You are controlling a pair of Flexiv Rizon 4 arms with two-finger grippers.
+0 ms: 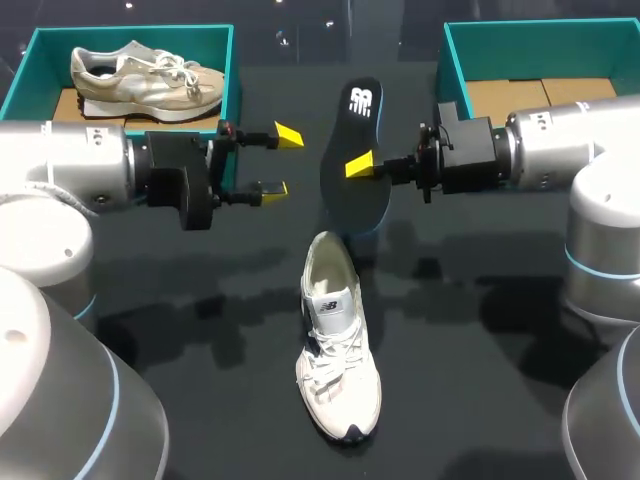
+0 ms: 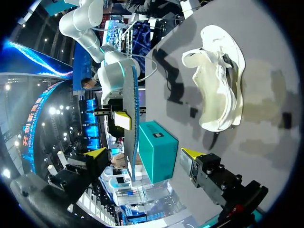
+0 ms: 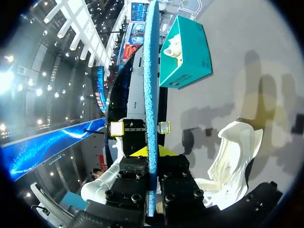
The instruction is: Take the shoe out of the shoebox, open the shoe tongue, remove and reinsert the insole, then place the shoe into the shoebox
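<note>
A white sneaker [image 1: 338, 350] lies on the dark table near the front middle, toe toward me. My right gripper [image 1: 362, 166] is shut on the dark insole [image 1: 352, 140] and holds it about flat above the table, behind the sneaker. In the right wrist view the insole [image 3: 151, 85] is seen edge-on between the shut fingers of my right gripper [image 3: 152, 153], with the sneaker [image 3: 235, 156] beside them. My left gripper [image 1: 280, 161] is open just left of the insole, apart from it. In the left wrist view the insole [image 2: 130, 118] is ahead of my left gripper [image 2: 145, 154], whose fingers stand wide.
A teal shoebox [image 1: 30, 70] at the back left holds a second, beige sneaker [image 1: 140, 75]. Another teal shoebox [image 1: 455, 60] at the back right shows only its cardboard floor. Both arms hang over the table's middle band.
</note>
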